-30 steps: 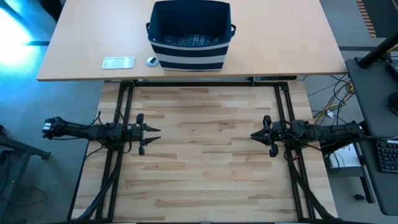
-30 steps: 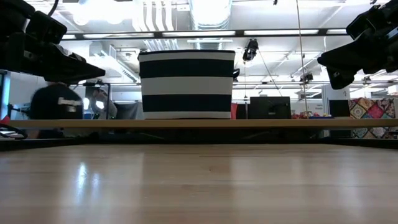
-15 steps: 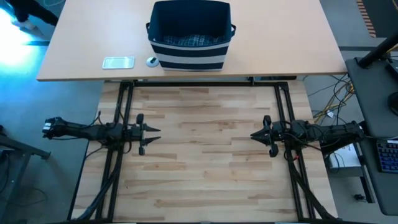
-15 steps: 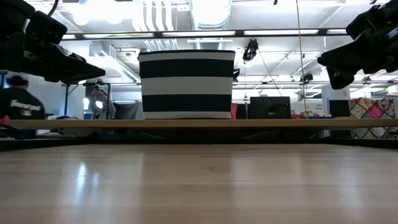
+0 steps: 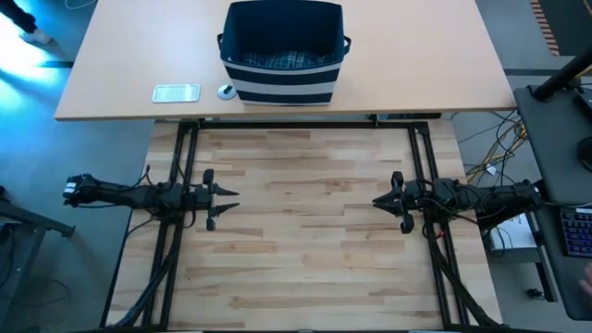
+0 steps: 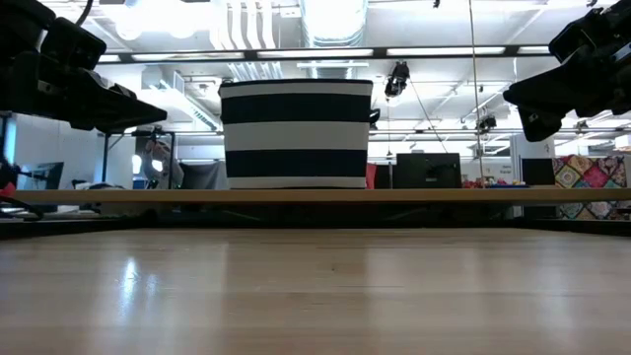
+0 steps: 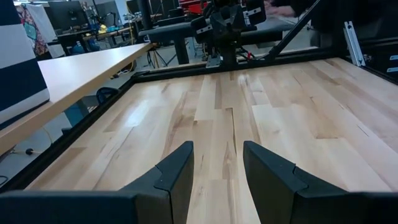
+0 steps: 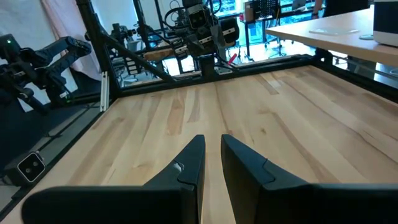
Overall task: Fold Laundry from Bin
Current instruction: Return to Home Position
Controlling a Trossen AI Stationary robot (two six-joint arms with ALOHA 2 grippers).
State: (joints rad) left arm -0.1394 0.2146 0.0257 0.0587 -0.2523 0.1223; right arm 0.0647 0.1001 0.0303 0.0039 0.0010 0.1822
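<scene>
In the high view, the bin (image 5: 282,85) is standing on the far tan table (image 5: 416,65), beyond the pale wooden worktable (image 5: 305,250). It is showing a navy inside and pale stripes round its lower wall. Blue-and-white plaid laundry (image 5: 282,60) is lying at its bottom. A flat silvery rectangle (image 5: 176,92) and a small round item (image 5: 226,91) are lying just beside the bin on the left arm's side. The left gripper (image 5: 231,194) is hanging over its own side of the worktable and the right gripper (image 5: 377,201) over the opposite side. They are pointing at each other and are well apart.

In the low view, the bin is standing upright on the far table's edge, showing broad navy and white bands. Both arms are hanging above the bare wood at the picture's upper corners.

In the left wrist view, the left fingers (image 7: 177,174) are standing clearly parted and gripping nothing, with the bin's striped wall off at the edge.

In the right wrist view, the right fingers (image 8: 186,165) are standing a narrow slit apart and are also carrying nothing.
</scene>
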